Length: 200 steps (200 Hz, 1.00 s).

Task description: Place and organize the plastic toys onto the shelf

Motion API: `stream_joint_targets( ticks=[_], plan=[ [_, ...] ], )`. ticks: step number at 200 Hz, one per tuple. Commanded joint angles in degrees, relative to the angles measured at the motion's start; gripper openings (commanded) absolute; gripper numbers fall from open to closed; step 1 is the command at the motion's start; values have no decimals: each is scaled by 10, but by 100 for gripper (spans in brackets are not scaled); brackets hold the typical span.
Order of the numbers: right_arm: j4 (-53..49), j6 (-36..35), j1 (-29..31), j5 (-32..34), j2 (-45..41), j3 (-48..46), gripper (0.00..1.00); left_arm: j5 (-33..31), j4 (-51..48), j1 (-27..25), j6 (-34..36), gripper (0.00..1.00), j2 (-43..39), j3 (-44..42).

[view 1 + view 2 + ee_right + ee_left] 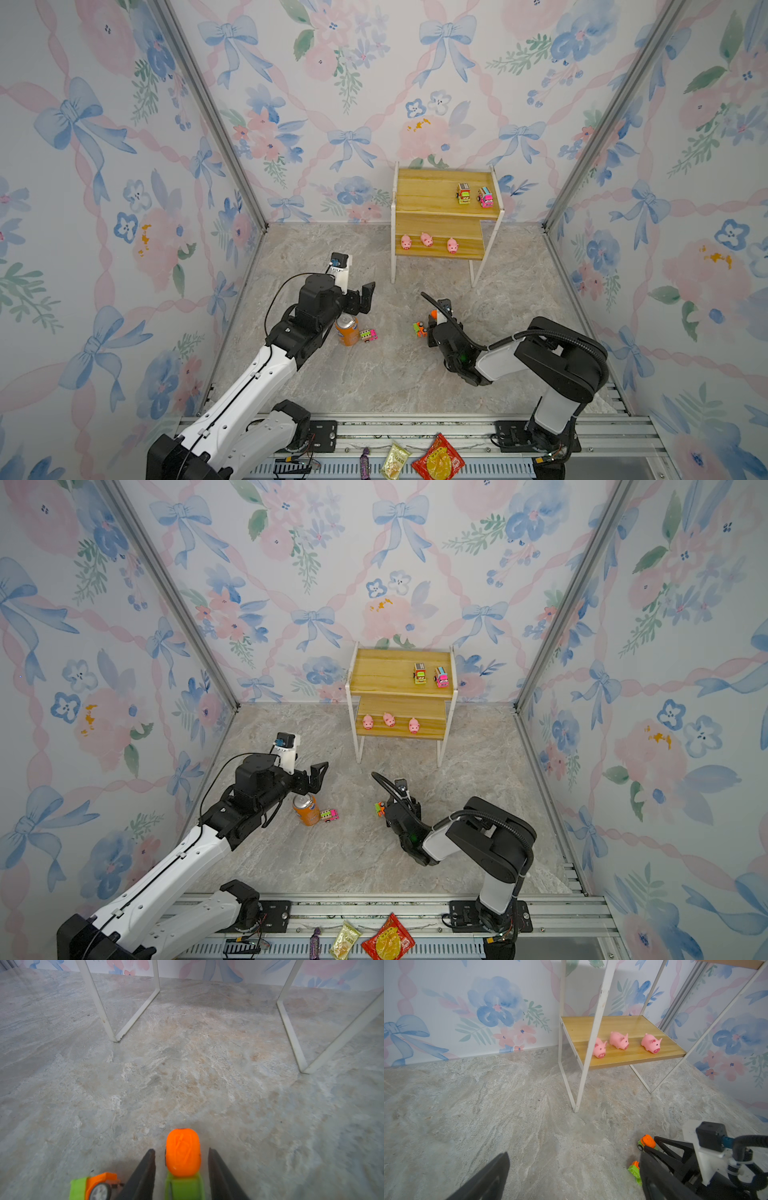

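Orange-and-green truck (182, 1164) sits on the floor (187, 1064) between the jaws of my right gripper (180, 1149), which stand apart, not touching it. If I close off-centre, one jaw may push the neighbour truck (93, 1187) away.

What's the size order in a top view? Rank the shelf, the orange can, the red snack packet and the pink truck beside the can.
Largest to smallest, as they look:
1. shelf
2. red snack packet, though it lies nearer the camera, which flatters it
3. orange can
4. pink truck
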Motion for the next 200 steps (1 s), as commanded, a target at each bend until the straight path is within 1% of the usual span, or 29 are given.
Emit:
stream_joint_targets(
  ticks=[1, 14, 29, 48, 58, 68, 87, 113, 143, 159, 200],
  plan=[
    [-78, 4, -4, -21, -65, 16, 52, 1, -1, 3, -5, 98, -9, 8],
    [-133, 10, -12, -51, -93, 28, 56, 2, -1, 4, -5, 98, -9, 8],
    [-218, 26, -21, -80, -122, 47, 58, 2, -2, 3, -5, 98, -10, 9],
    [-289, 44, -26, -95, -156, 59, 61, 3, -1, 4, -5, 98, -11, 7],
    [-325, 50, -32, -119, -169, 70, 63, 4, -2, 4, -5, 98, -10, 7],
    [-365, 57, -35, -124, -176, 81, 63, 7, -2, 3, -6, 98, -10, 8],
    [-416, 62, -45, -161, -183, 100, 66, 10, -1, 3, -7, 98, -8, 8],
    [-491, 73, -62, -182, -187, 131, 68, 13, -1, 3, -7, 98, -7, 7],
    [-532, 82, -84, -211, -182, 161, 68, 17, -3, 3, -7, 98, -5, 8],
    [-550, 79, -92, -221, -167, 181, 66, 19, -2, 3, -8, 98, -4, 8],
    [-556, 75, -97, -237, -125, 208, 63, 22, -3, 3, -9, 98, -3, 7]
  ],
)
